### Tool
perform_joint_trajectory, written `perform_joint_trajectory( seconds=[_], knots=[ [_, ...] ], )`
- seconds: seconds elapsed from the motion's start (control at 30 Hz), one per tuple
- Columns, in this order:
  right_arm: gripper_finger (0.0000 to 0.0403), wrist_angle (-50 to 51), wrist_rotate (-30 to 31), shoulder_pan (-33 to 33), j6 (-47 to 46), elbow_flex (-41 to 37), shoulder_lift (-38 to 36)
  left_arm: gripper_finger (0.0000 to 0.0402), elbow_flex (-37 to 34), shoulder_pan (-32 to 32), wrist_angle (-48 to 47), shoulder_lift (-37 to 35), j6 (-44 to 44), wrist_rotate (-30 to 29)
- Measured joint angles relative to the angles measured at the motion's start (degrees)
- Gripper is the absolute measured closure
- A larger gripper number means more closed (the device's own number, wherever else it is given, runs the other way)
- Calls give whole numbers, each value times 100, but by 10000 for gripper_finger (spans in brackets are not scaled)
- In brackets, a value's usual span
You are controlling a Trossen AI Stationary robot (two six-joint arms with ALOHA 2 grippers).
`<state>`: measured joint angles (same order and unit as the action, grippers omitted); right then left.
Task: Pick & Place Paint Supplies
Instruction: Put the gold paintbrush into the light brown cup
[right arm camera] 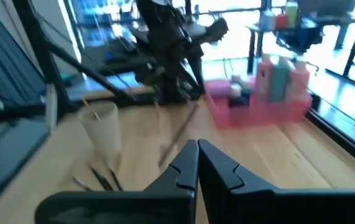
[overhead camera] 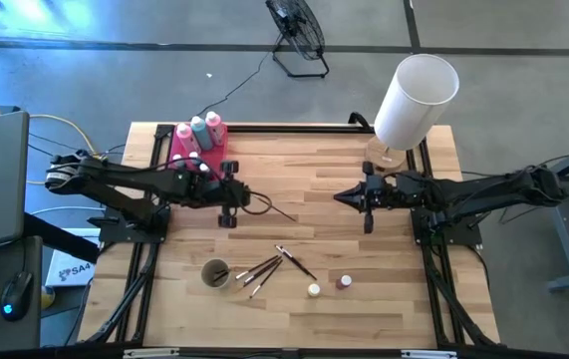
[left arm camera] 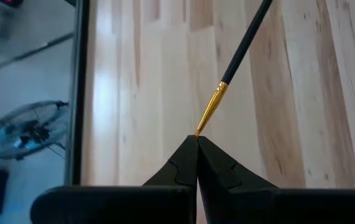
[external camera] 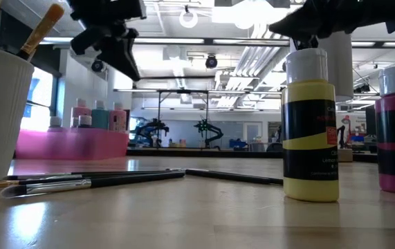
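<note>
Left gripper, closed on a brush by its gold ferrule over mid-surface, should hold it out for the right gripper to take; right gripper is moving, still closed, empty.

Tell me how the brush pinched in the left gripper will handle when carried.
The brush is thin and long, probably light and stiff. The left gripper pinches only its tip, so it may pivot or slip. Its round handle would likely roll if dropped.

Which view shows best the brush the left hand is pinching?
Left wrist view: the brush fills it, gold ferrule meeting the shut left hand. High view shows a thin dark line; right wrist view a blur; low view is unclear.
</note>
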<state>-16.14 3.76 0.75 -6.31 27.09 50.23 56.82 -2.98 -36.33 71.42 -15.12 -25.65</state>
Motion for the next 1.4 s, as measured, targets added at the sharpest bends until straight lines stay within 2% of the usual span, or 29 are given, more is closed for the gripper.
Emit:
perform_joint_trajectory(
  seconds=[0.17, 0.37, 0.43, 0.5, 0.6, 0.87, 1.03, 1.23, 1.4],
  knots=[
    [372, -694, -122, -3, -434, 4, 445, 401, 178, -2, -16, 2, -381, -11],
    [284, -1334, -160, -222, -1719, 4, 1330, 401, 244, -2, -12, 2, -1019, 124],
    [254, -1555, -496, -405, -2317, 4, 1600, 401, 244, -2, 4, 2, -1141, 156],
    [230, -1817, -1087, -604, -2789, 7, 1858, 401, 244, -2, 17, 2, -1162, 243],
    [210, -2093, -1767, -823, -3293, 126, 2276, 401, 244, -2, 18, 2, -1164, 374],
    [213, -2272, -2600, -919, -3458, 1056, 3514, 401, 244, -4, 17, 2, -1164, 415],
    [214, -2038, -2846, -918, -3625, 1593, 4137, 401, 244, -4, -50, 2, -1209, 417],
    [215, -1993, -2966, -918, -3894, 1837, 4552, 401, 244, -4, -94, 2, -1279, 418],
    [215, -1967, -2945, -942, -3914, 1849, 4593, 401, 244, -4, -96, 2, -1376, 418]
  ],
)
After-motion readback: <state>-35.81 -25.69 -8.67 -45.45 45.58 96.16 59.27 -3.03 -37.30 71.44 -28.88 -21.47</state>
